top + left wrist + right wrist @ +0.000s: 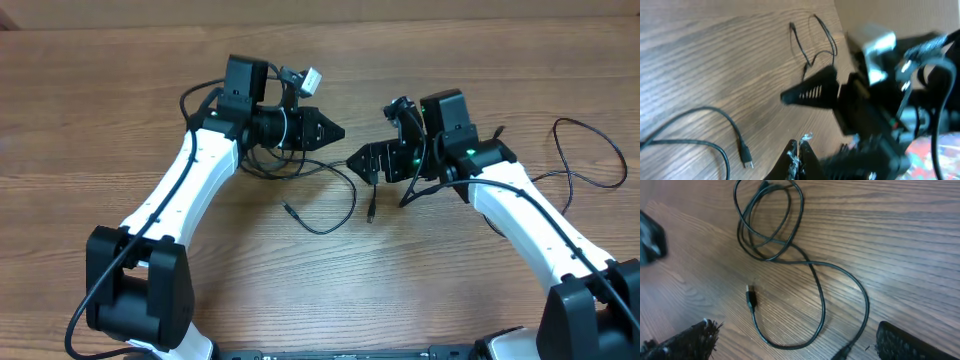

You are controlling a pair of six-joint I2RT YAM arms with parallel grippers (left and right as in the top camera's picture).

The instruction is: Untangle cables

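A thin black cable point(345, 185) lies on the wooden table between the arms. It is coiled in loops point(770, 225) under my left gripper and curves out to two small plugs point(287, 208) point(370, 213). My left gripper point(338, 131) is shut and empty, fingertips together point(799, 149), well above the table. My right gripper point(352, 160) is open and empty. Its fingers point(795, 335) straddle the cable's lower loop, above it, with one plug point(751, 298) between them. Another plug end point(746, 161) lies left of the left fingers. A second thin cable point(590, 150) loops at the far right.
The two gripper tips are close together near the table's middle, the right gripper point(810, 92) filling much of the left wrist view. A white camera point(311, 78) sticks up from the left wrist. Bare wood lies in front of the cable.
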